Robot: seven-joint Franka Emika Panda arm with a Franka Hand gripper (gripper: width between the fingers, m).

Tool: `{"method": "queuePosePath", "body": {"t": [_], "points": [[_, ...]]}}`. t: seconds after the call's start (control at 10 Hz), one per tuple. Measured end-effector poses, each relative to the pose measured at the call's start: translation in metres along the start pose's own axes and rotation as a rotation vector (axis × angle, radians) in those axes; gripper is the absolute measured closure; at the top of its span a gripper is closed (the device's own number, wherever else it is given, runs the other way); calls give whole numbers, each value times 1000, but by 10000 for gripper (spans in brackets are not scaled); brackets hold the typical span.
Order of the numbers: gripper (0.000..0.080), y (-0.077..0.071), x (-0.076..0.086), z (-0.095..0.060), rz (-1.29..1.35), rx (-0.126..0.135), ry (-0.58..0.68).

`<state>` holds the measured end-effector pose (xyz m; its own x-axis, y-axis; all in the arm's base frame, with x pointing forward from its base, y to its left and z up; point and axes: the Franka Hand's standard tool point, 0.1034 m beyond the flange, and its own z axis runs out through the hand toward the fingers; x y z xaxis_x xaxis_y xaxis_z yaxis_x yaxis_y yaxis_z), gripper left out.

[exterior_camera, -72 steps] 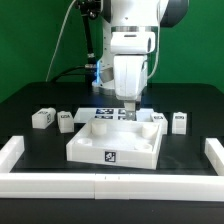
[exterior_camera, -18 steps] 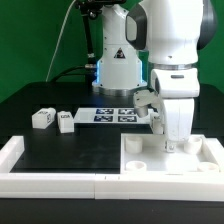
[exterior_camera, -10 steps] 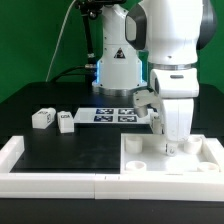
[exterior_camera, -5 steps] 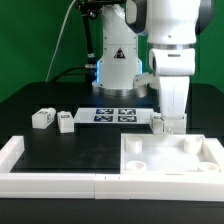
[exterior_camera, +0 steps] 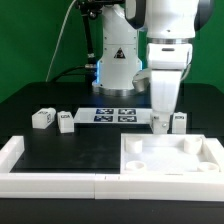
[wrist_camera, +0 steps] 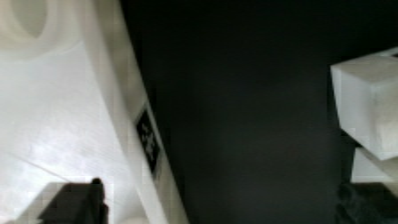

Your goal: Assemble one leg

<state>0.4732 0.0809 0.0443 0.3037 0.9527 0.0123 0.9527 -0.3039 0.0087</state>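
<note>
Two legs, small white tagged blocks, lie at the exterior view's left, one (exterior_camera: 42, 119) beside the other (exterior_camera: 66, 121). Another leg (exterior_camera: 180, 122) lies just behind the large white tray-like panel (exterior_camera: 172, 166), which sits in the front corner at the exterior view's right. My gripper (exterior_camera: 160, 121) hangs low over the table just behind the panel's back edge, beside that leg; a further leg seems partly hidden by the fingers. In the wrist view the gripper (wrist_camera: 217, 205) is open and empty over black table, with the panel's tagged wall (wrist_camera: 98, 120) on one side and a white leg (wrist_camera: 366, 100) on the other.
The marker board (exterior_camera: 115, 115) lies in the middle at the back, in front of the arm's base (exterior_camera: 115, 70). A white border rail (exterior_camera: 60, 183) runs along the table's front edge, with a raised end (exterior_camera: 14, 150) at the exterior view's left.
My gripper has lifted out of the panel and moved back to the strip of table behind it. The panel stays in the front corner, far from its earlier central spot.
</note>
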Motion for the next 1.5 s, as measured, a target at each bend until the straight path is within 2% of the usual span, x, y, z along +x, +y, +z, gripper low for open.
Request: {"method": "queuePosePath", "body": {"t": [0.2,0.3,0.4,0.6,0.9,1.0,1.5], "points": [[151,0,0,0,167,-5,9],[151,-3,-1,-1,281,-24,32],[151,-11,-1,-2,446,-24,44],[151,-22,-7,0,743,12,51],[151,-40,-6,6,1110,63,43],[151,-41,-1,4,1168,63,46],[151,-45,6,3,1629,100,44]]}}
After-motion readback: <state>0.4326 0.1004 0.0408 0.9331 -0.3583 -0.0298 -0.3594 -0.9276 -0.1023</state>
